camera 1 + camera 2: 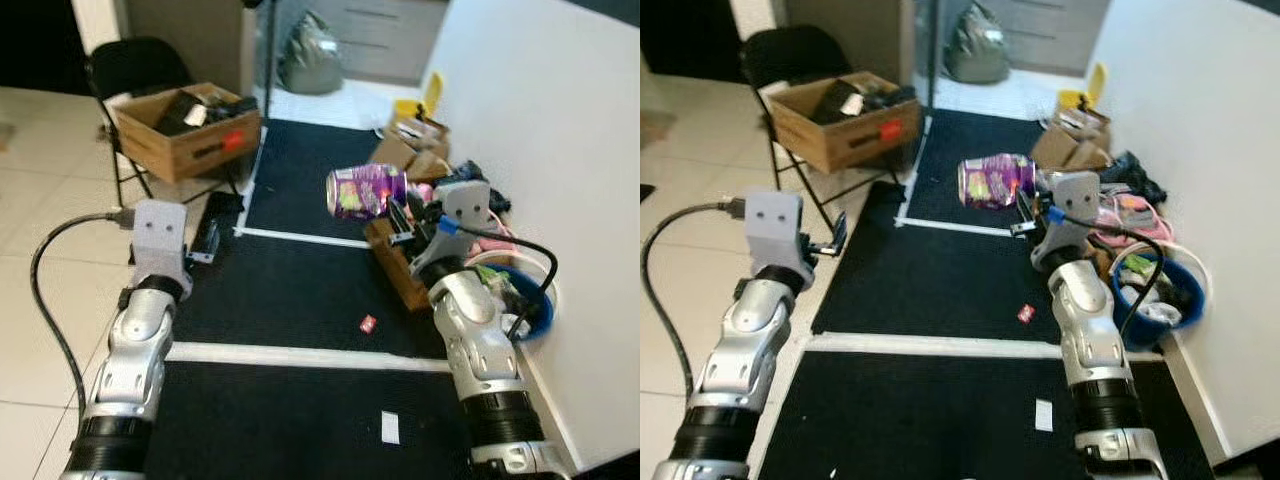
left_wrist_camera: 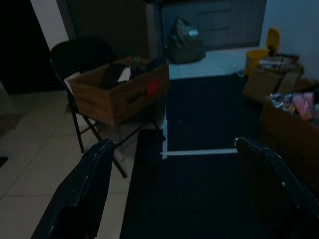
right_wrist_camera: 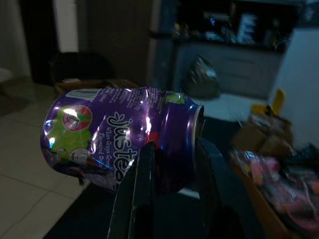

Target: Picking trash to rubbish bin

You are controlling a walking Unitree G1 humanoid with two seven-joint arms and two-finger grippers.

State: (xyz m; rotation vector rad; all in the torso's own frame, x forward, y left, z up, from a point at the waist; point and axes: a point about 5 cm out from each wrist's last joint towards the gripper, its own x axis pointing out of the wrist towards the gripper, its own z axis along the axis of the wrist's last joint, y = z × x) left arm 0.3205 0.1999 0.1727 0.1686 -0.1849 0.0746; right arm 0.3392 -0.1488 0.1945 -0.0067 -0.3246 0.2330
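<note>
Above the black floor mat (image 1: 300,280) your right gripper (image 3: 167,199) pinches a crushed purple drink can (image 1: 365,191) near its rim; beside it, round blue rubbish bin (image 1: 1188,300) | left gripper (image 2: 174,169) hovers wide open, holding nothing

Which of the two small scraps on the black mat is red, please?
The scrap farther from the robot, left of the right forearm, is red; the nearer scrap is white.

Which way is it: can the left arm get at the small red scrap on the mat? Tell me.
Probably yes: the left gripper is open and holds nothing, and bare black mat lies between it and the red scrap.
</note>
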